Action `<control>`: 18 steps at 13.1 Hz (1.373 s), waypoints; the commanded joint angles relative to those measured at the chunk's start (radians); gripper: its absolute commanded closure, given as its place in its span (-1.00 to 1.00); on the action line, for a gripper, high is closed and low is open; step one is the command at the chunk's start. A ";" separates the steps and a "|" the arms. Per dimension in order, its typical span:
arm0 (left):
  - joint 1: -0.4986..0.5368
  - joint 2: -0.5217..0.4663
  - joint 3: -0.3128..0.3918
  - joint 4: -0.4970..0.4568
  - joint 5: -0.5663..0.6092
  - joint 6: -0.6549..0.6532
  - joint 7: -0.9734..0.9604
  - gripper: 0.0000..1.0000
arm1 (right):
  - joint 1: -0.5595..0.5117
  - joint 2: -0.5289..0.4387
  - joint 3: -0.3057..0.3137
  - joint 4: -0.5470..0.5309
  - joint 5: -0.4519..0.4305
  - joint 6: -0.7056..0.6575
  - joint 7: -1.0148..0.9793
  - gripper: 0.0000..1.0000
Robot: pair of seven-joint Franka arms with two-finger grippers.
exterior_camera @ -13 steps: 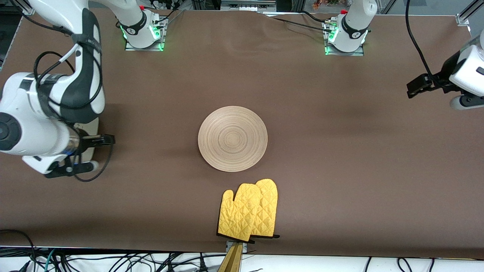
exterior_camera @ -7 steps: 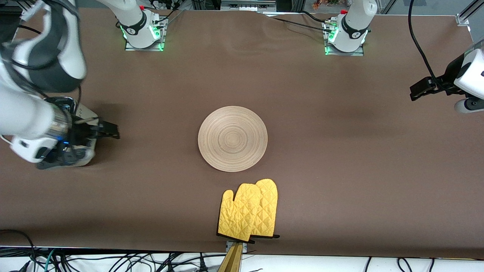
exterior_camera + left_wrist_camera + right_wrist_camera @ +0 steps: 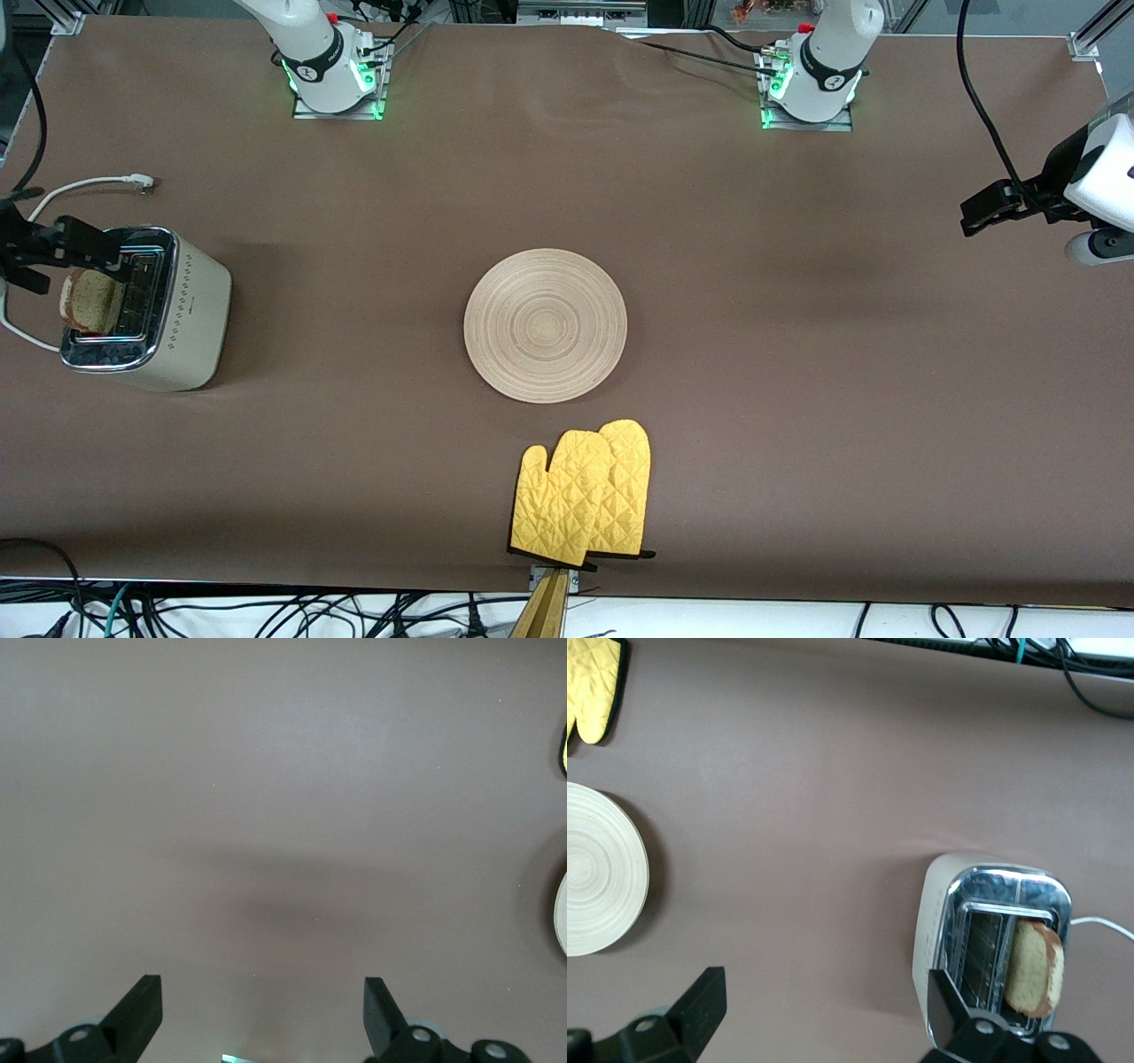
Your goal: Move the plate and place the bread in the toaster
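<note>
Bread (image 3: pixel 89 301): one slice, upright in the toaster (image 3: pixel 146 310) slot at the right arm's end of the surface (image 3: pixel 797 399). Likely light, soft, crumbly; take by crust edges. My right pincer (image 3: pixel 824 1014) above toaster, spread empty. My left pincer (image 3: pixel 261 1010) waits, spread, over bare surface. Plate (image 3: pixel 546 325) mid-surface.

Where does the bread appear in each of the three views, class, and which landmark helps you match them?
Front view: the bread stands in a slot of the toaster, at the right arm's end of the table.
Left wrist view: not in it.
Right wrist view: the bread stands up out of one toaster slot.
Shared landmark: the plate, mid-table in the front view, partly seen in both wrist views.
</note>
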 commanded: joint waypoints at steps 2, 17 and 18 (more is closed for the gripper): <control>0.002 0.013 -0.004 0.029 0.008 -0.011 0.005 -1.00 | -0.053 -0.139 0.049 -0.239 -0.020 0.089 0.004 -1.00; -0.001 0.010 -0.012 0.029 0.011 -0.011 0.005 -1.00 | -0.099 -0.126 0.133 -0.215 -0.152 0.050 0.085 -1.00; -0.001 0.010 -0.010 0.029 0.011 -0.011 0.005 -1.00 | -0.099 -0.126 0.133 -0.215 -0.152 0.050 0.085 -1.00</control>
